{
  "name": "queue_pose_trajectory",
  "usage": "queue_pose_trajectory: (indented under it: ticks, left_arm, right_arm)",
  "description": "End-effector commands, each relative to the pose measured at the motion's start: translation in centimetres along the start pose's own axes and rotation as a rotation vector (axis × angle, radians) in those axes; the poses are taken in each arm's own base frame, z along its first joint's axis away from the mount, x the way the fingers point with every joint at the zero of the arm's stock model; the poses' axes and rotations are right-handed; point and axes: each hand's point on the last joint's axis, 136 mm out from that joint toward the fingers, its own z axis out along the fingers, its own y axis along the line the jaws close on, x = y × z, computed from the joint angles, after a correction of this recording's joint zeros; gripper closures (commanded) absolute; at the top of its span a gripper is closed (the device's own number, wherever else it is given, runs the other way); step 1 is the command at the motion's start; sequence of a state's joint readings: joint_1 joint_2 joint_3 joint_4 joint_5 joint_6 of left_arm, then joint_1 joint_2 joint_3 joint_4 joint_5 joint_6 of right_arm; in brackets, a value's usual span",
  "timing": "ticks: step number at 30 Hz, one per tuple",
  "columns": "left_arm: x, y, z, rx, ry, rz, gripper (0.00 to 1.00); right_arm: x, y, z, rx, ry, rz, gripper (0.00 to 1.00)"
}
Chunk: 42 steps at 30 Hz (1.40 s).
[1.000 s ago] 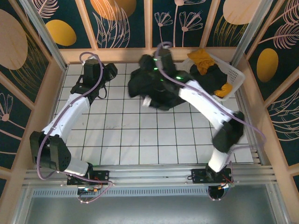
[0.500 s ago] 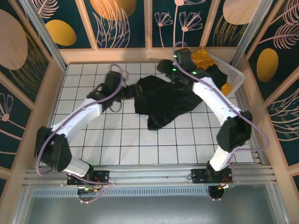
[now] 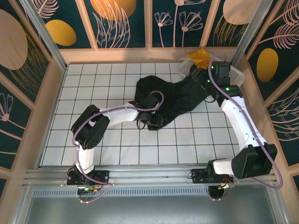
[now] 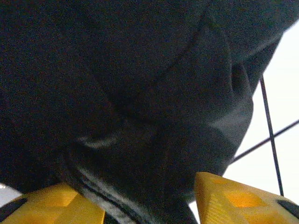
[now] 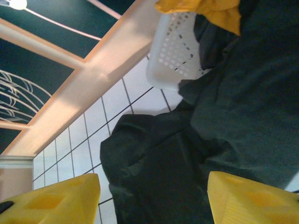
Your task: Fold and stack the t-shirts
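Across the upper middle of the overhead frame, the black t-shirt (image 3: 175,95) lies crumpled on the tiled table (image 3: 187,140). Its right end reaches the white basket (image 3: 236,74), where the yellow t-shirt (image 3: 202,56) sits. At the black shirt's lower left edge the left gripper (image 4: 147,207) is half open and closing on a fold of cloth between its fingers, while the right gripper (image 5: 154,196), by the basket, gapes wide and holds nothing.

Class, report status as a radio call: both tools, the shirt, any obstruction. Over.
Left tool open, black shirt bunched between fingers. Right tool open over same shirt. Shirt unfolded, one end by basket.
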State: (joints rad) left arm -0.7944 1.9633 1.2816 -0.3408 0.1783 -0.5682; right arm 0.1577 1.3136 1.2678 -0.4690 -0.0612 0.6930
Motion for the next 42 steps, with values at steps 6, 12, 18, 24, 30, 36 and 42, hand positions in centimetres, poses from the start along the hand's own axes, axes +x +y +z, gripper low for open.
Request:
queue_pose_trajectory:
  ticks: [6, 12, 18, 24, 30, 36, 42]
  left_arm:
    - [-3.9, 1.6, -3.8, -0.145, -0.193, -0.065, 1.0]
    - [-7.5, 5.2, -16.2, -0.351, -0.583, -0.208, 1.0]
    - [-7.0, 10.8, -30.0, -0.494, -0.965, -0.4, 1.0]
    - [-4.9, 16.0, -36.9, -0.627, -1.176, -0.509, 1.0]
    - [-3.2, 18.0, -31.7, -0.667, -1.052, -0.458, 1.0]
    - [1.4, 23.0, -29.5, -0.836, -0.945, -0.578, 1.0]
    - [4.5, 27.8, -33.4, -0.971, -0.996, -0.783, 1.0]
  right_arm:
    - [-1.8, -4.0, -1.0, 0.075, -0.044, 0.002, 0.37]
    - [-4.5, -6.4, -0.3, 0.153, -0.106, 0.047, 0.38]
    - [-5.0, -6.5, 1.4, 0.159, -0.08, 0.099, 0.4]
    - [-3.5, -5.7, 2.2, 0.162, -0.052, 0.08, 0.41]
    - [1.0, -3.7, 3.9, 0.151, 0.033, 0.043, 0.41]
    - [6.6, -1.7, 5.8, 0.135, 0.15, 0.019, 0.41]
    - [8.8, -0.9, 7.2, 0.143, 0.204, -0.002, 0.41]
